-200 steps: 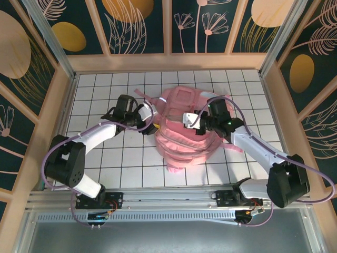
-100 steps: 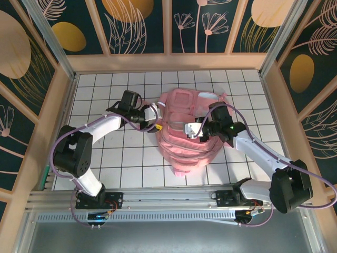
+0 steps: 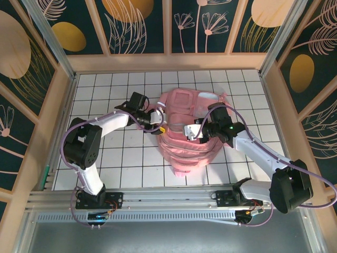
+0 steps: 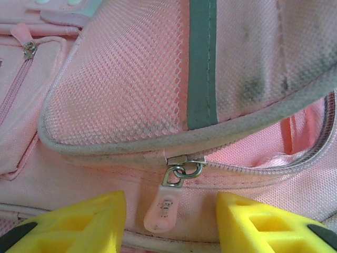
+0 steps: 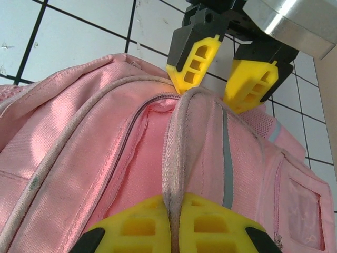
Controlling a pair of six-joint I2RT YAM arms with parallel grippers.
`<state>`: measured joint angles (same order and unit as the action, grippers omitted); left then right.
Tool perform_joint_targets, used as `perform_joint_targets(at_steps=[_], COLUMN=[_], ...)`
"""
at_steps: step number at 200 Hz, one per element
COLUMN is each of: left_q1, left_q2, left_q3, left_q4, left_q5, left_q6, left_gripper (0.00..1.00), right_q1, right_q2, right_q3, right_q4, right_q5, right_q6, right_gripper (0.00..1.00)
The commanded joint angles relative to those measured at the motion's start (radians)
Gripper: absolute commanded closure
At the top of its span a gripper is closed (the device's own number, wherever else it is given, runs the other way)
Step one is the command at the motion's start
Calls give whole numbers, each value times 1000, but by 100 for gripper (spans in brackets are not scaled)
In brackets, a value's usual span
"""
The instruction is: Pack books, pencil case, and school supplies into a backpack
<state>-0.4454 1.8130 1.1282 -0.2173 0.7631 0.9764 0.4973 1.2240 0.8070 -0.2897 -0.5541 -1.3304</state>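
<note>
**Tiled table, dark floral walls: zip pull sits between parted fingers**

White tiles of the table (image 3: 126, 168) carry the backpack (image 3: 187, 126) at the centre, its front pocket towards 12 o'clock. The left tool (image 4: 171, 211) comes in from 9 o'clock with its yellow fingers parted. They stand on either side of the small pink zip pull (image 4: 160, 211) and touch nothing. The right tool (image 5: 174, 224), reaching from 3 o'clock, is pinched tight on the grey piped rim (image 5: 176, 142) of the backpack's flap and holds it raised.

Risks, as I judge them:
- The pull is small and hangs slightly off-centre, so the left tool may catch fabric or miss it.
- The right grip is on thin piping. If it slips, the flap drops over the zip.
- Tugging the zip could drag the whole soft bag, which is anchored only by that pinch.
- The two tools work close together across the same rim, so a wide sweep could knock them together.

Bare tiles lie open at 9, 6 and 3 o'clock. A wooden rim (image 3: 71, 105) bounds the table, nearest the bag at 12 o'clock.
</note>
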Motion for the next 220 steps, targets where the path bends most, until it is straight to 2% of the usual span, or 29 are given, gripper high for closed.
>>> perform_joint_targets(at_steps=[1,11,22,31,55,67,68,70,71,75,93,105,114,123,128,141,161,187,220], left_q1=[-9,-12,-12,-13,-14,-13,-13,-13,-13,-14,-13,-15,-15,-15,-15,-15,-22,-34,-43], left_q2=[-4,-15,-27,-39,-74,-93,-93,-93,-93,-94,-149,-168,-177,-185,-187,-189,-191,-207,-223], left_q3=[-1,-1,-2,-3,-25,-43,-44,-48,-49,-54,-94,-121,-136,-146,-150,-150,-150,-172,-194], left_q4=[-15,-24,-38,-50,-40,-11,-8,-1,1,11,74,111,133,146,151,154,154,170,203], left_q5=[45,52,68,75,63,46,45,44,44,42,50,46,37,26,19,8,-6,-16,-31], left_q6=[84,103,127,148,153,120,115,108,105,98,65,57,50,51,51,51,50,54,53], left_gripper=[70,82,100,100,100,100,100,100,100,100,100,100,100,100,100,100,100,100,100], right_q1=[23,31,44,53,76,76,76,76,77,78,80,69,57,11,-3,7,117,220,273], right_q2=[-35,-31,-32,-37,-74,-106,-110,-114,-117,-127,-141,-120,-99,-61,-34,69,263,500,663], right_q3=[0,-2,-5,-8,-5,-8,-9,-9,-9,-9,46,127,177,213,234,318,477,683,832], right_q4=[-1,2,0,8,54,71,75,82,87,106,160,104,30,-43,-88,-253,-420,-545,-637], right_q5=[-47,-31,-5,15,16,28,30,36,39,55,217,326,413,436,428,449,466,517,651], right_q6=[-15,-11,-2,41,309,458,474,510,529,610,1091,1381,1675,1928,2045,2275,2387,2335,2250], right_gripper=[100,98,84,74,59,39,33,13,7,1,1,1,1,1,4,22,29,29,30])
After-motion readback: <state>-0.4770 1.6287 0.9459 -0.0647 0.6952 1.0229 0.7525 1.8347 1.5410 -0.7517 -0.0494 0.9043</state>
